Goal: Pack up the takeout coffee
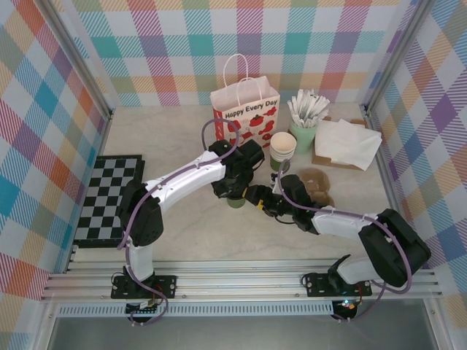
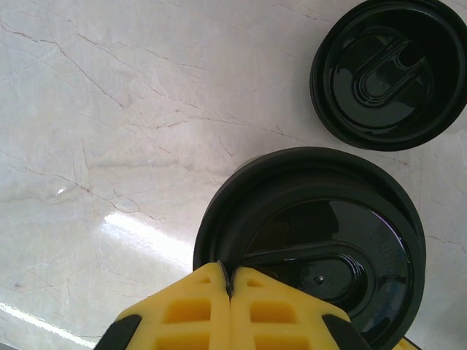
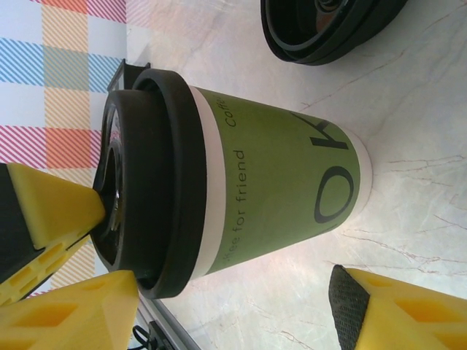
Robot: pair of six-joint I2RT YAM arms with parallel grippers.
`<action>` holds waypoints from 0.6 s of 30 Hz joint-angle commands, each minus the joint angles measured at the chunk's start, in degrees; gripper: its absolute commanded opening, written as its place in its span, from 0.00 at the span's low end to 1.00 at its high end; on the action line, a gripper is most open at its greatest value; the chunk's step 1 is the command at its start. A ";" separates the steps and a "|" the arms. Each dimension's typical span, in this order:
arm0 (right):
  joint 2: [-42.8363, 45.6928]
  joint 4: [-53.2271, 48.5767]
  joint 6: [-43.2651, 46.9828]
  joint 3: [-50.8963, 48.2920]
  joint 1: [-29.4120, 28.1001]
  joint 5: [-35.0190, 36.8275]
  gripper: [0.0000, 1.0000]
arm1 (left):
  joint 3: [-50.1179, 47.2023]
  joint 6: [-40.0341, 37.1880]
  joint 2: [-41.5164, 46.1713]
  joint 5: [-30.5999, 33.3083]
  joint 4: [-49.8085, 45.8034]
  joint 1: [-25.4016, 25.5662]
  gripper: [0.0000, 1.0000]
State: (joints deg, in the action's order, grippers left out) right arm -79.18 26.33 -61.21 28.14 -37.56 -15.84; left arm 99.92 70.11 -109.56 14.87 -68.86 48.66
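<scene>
The takeout coffee [image 3: 277, 182], a green paper cup with a cream rim and black lid [image 2: 314, 233], stands upright on the marble table, partly hidden under the left arm in the top view [image 1: 235, 202]. My left gripper [image 2: 230, 281] is shut, its yellow tips pressed together and resting on the lid's top near the edge; it hovers over the cup in the top view [image 1: 235, 188]. My right gripper [image 3: 233, 292] is open, level with the cup's side, and its fingers [image 3: 394, 313] stand short of the cup without touching it. It sits just right of the cup [image 1: 258, 198].
A loose black lid [image 2: 390, 73] lies on the table close beside the cup. Behind stand a paper bag [image 1: 245, 109], a stack of lidless cups [image 1: 282, 146], a cup of stirrers [image 1: 304, 127] and napkins [image 1: 346, 142]. A checkerboard [image 1: 109, 197] lies at the left.
</scene>
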 commanded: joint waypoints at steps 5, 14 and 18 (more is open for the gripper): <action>-4.18 0.28 -3.36 -0.28 -0.23 1.31 0.70 | -1.98 1.20 -2.02 -2.15 -0.33 0.26 0.00; -3.57 -18.74 -8.52 -0.27 -0.48 6.77 0.69 | -7.59 1.50 -1.84 -5.42 2.28 0.17 0.00; -1.79 -17.89 -6.66 -0.51 -0.47 6.44 0.69 | -9.15 0.82 -1.42 -5.31 2.72 -0.28 0.00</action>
State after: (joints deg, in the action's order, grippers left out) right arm -80.14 22.13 -68.58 29.26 -37.93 -13.82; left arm 95.22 71.13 -107.04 14.66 -64.38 48.66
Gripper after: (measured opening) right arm 0.691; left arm 0.035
